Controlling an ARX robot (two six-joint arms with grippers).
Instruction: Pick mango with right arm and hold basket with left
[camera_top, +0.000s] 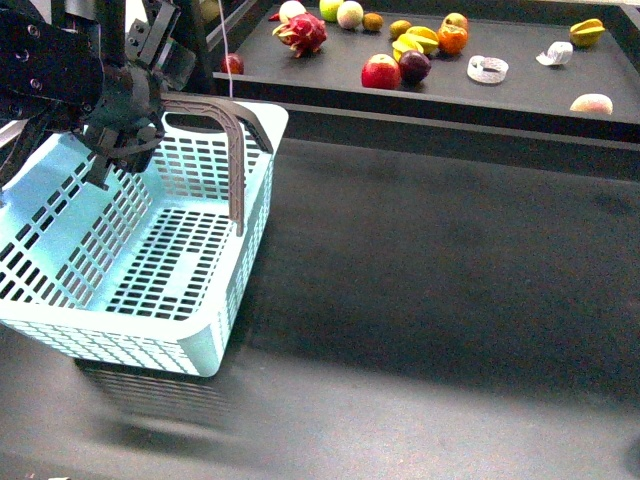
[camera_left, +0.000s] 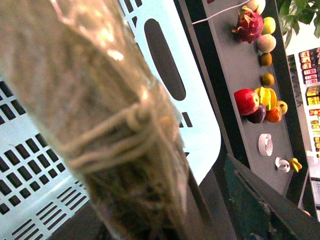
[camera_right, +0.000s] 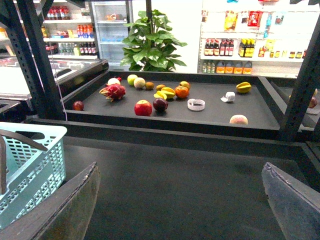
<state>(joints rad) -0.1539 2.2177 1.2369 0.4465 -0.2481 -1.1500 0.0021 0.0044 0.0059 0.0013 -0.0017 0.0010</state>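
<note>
Matte black, blocky left end effector (camera_top: 125, 150) with small screws; its finger (camera_left: 115, 125) wrapped in glossy clear tape and pale twine. Right end effector (camera_right: 180, 170) has dark grey rounded fingers (camera_right: 65, 210).

Black raised tray (camera_top: 520, 95) with red apple (camera_top: 380, 72), dragon fruit (camera_top: 303, 33), dark purple fruit (camera_top: 414, 66), orange (camera_top: 452, 40)

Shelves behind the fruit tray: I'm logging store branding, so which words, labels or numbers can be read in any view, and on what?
No text is legible.
Shelf bottles: labels too small.
Hanging packets: print blurred.
Red shelf goods: blurred.
The basket: no marking shows.
</note>
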